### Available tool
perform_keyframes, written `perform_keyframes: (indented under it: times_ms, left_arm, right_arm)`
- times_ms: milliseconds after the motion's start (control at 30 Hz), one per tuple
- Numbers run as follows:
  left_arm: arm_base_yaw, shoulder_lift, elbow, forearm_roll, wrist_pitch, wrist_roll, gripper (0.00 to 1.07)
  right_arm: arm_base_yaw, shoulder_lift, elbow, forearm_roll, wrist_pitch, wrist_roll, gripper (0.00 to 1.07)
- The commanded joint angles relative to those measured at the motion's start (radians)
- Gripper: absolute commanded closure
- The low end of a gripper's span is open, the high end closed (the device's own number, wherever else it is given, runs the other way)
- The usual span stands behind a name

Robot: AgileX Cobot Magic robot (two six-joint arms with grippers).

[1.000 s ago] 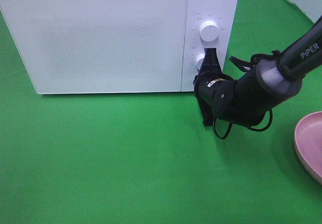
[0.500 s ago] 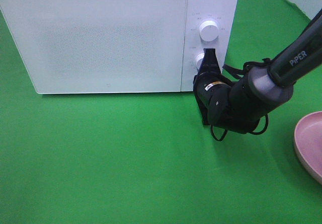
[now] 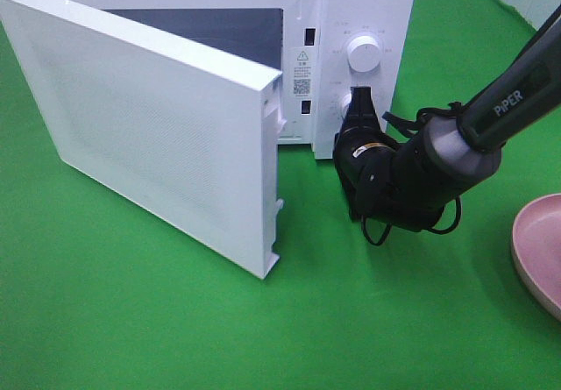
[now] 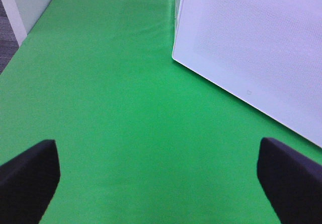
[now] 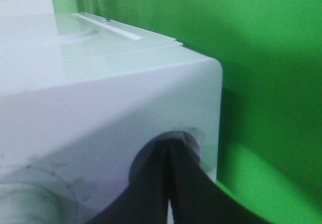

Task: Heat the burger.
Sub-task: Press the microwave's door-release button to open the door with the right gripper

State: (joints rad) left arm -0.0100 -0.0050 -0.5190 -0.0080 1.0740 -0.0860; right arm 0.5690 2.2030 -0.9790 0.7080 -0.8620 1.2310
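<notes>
White lettering on the right arm (image 3: 510, 101) reads "PiPER". On the microwave (image 3: 386, 13), a sticker (image 3: 302, 70) on the frame beside the cavity shows a warning triangle and a square code. Its text is too small to read, and so are the legends around the upper knob (image 3: 364, 53).

The right arm slants down from the upper right and bends at the wrist. This brings the right end effector (image 3: 359, 101) up against the control panel, clenched, with its tips meeting on the lower knob (image 3: 349, 106). The right wrist view shows the two dark fingers (image 5: 151, 194) pressed together at that knob.

The left end effector (image 4: 158, 178) is released, jaws wide apart over the green table (image 3: 175, 320), holding nothing, near the door (image 4: 251, 48). The door stands open, swung out to the front left.

A pink plate (image 3: 539, 250) lies at the right edge. The burger shows in no view, so its place cannot be told.
</notes>
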Motion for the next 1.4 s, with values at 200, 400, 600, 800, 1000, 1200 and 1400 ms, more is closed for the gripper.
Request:
perform_keyframes:
  times_ms: [200, 400, 600, 800, 1000, 1200, 1400]
  left_arm:
    - [0.003, -0.005, 0.003, -0.002, -0.007, 0.002, 0.07]
    - [0.003, -0.005, 0.003, -0.002, -0.007, 0.002, 0.07]
    - [0.003, -0.005, 0.003, -0.002, -0.007, 0.002, 0.07]
    - [0.003, -0.005, 0.003, -0.002, -0.007, 0.002, 0.07]
    - [0.003, -0.005, 0.003, -0.002, -0.007, 0.002, 0.07]
    - [0.003, -0.005, 0.003, -0.002, -0.007, 0.002, 0.07]
    - [0.003, -0.005, 0.003, -0.002, -0.007, 0.002, 0.07]
  right_arm:
    - [-0.065, -0.021, -0.125, -0.095, -0.367, -0.014, 1.07]
    - [-0.058, -0.031, -0.118, -0.072, -0.283, -0.006, 1.07]
    - [-0.042, -0.079, -0.041, -0.045, -0.179, 0.01, 1.07]
    - [-0.006, -0.109, 0.014, -0.054, -0.084, 0.023, 1.07]
    - [0.019, -0.139, 0.062, -0.046, -0.023, 0.024, 1.07]
    - [0.019, -0.2, 0.125, -0.053, 0.093, 0.002, 1.07]
    - [0.019, -0.271, 0.19, -0.073, 0.184, -0.061, 1.07]
